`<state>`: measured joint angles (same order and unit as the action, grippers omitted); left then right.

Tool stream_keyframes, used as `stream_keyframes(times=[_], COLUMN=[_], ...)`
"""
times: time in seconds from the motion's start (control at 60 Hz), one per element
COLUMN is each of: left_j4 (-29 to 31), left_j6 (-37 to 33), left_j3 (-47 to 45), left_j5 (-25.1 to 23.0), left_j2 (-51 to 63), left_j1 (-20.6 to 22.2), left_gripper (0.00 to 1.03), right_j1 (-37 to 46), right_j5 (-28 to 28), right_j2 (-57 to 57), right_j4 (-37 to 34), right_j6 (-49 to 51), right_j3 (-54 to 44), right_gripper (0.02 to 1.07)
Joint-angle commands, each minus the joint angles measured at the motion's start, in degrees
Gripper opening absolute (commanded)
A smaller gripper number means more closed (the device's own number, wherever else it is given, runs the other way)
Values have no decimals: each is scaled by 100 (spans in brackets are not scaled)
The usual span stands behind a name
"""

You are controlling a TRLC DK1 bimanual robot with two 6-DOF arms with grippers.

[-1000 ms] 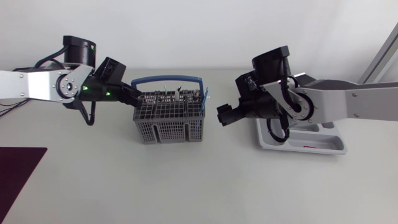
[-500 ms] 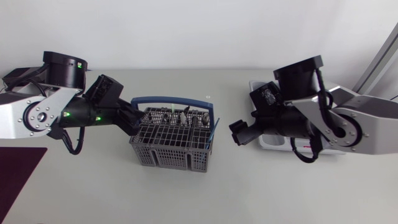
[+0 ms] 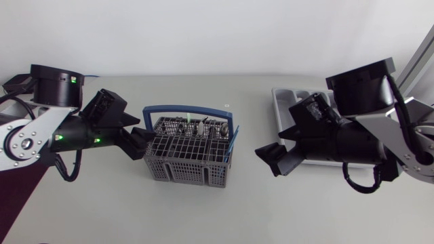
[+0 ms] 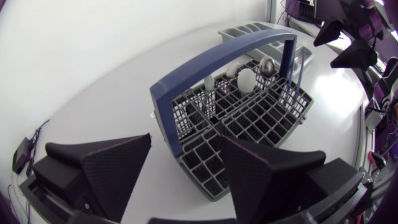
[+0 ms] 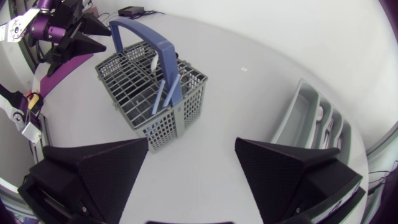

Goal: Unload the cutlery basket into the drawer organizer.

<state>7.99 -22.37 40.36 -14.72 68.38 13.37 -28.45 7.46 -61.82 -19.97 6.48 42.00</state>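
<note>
Your left claw (image 4: 185,138) is spread wide with nothing in it. Its wedge fingers sit just off the end of the basket (image 3: 186,152), by the foot of the blue handle (image 3: 183,108). Your right claw (image 3: 270,159) gapes empty too, well apart from the basket, and the organizer (image 3: 288,102) lies partly under that arm.

Careful now: the basket is a light grey plastic lattice, so a nudge from the left could slide or tip it. The spoons (image 4: 247,79) stand bowl-up, smooth and shiny, slippery for broad matte fingers. One could slip free or snag the mesh. That arched handle spans the top and may block a straight descent.
</note>
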Motion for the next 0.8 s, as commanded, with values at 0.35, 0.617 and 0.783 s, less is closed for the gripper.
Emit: stream_keyframes(times=[0.35,0.617,0.783], left_j4=[977,546,89], left_j6=[-1226,-1533,-1613], left_j3=[-468,-670,-635], left_j5=[57,48,48], left_j2=[-448,-325,149], left_j1=[-625,-915,-1143], left_gripper=[97,97,97], right_j1=[-82,-108,-21], right_j5=[651,554,396], right_j2=[-620,-1183,-1719], right_j4=[-209,-78,54], right_j6=[-446,-762,-754], right_j3=[494,740,687], right_gripper=[94,93,89])
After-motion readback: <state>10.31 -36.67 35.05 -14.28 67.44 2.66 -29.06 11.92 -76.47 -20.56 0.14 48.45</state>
